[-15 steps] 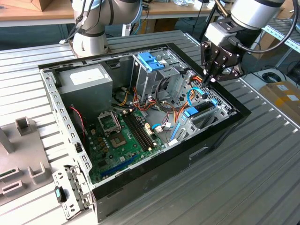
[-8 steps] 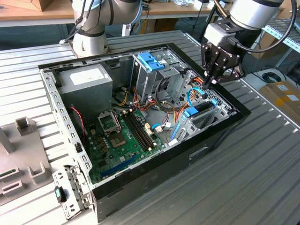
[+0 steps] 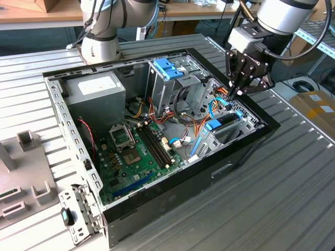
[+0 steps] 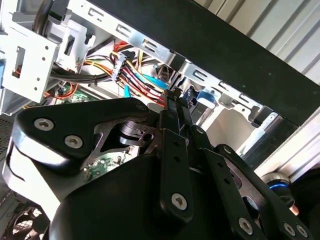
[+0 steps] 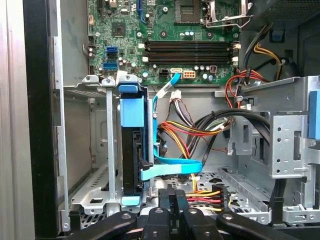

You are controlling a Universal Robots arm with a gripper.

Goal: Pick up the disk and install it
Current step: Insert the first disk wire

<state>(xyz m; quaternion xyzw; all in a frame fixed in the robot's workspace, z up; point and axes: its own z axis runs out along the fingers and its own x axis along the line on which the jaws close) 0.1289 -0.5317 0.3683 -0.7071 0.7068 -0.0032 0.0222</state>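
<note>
The disk (image 3: 226, 120) stands on edge in a metal bay at the corner of the open computer case on the exterior view's right, its blue carrier rail (image 3: 213, 125) around it. In the first wrist view the disk (image 5: 131, 162) is a dark slab with the blue rail (image 5: 131, 106) on it, held between grey bay walls. My gripper (image 3: 233, 92) hangs just above the case beside that bay, over the bundle of cables, with its fingers together and nothing between them. Both wrist views show the black fingers (image 4: 176, 107) closed (image 5: 172, 197), clear of the disk.
The case (image 3: 220, 170) lies open on a slatted metal table. Inside are a green motherboard (image 3: 133, 151), a grey box with a white label (image 3: 97, 89), a tall metal cage with a blue handle (image 3: 168, 68) and loose coloured cables (image 5: 200, 125). A grey fixture (image 3: 21, 180) sits at the exterior view's left.
</note>
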